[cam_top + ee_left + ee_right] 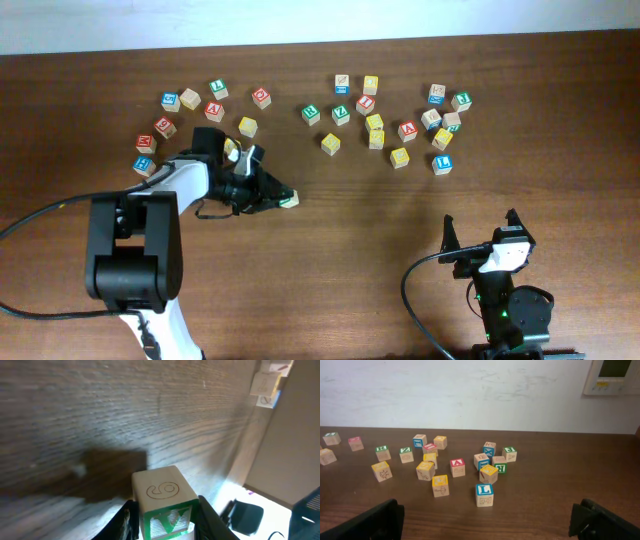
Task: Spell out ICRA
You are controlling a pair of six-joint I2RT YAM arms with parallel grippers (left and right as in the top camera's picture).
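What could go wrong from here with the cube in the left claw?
1. The cube in the left claw shows a green V-like letter and a 6-like mark, no I, C, R or A visible: it may be the wrong block or land wrong face up.
2. The red A cube on the right sits close among neighbours; the wide-open right claw could scatter them reaching in.

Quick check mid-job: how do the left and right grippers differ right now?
The left gripper is shut on a green-bordered cube; the right gripper is open and empty. The left gripper reaches out toward the middle of the table, just below the loose cubes; the right gripper sits back near the front edge, well away from them. Neither touches any loose cube.
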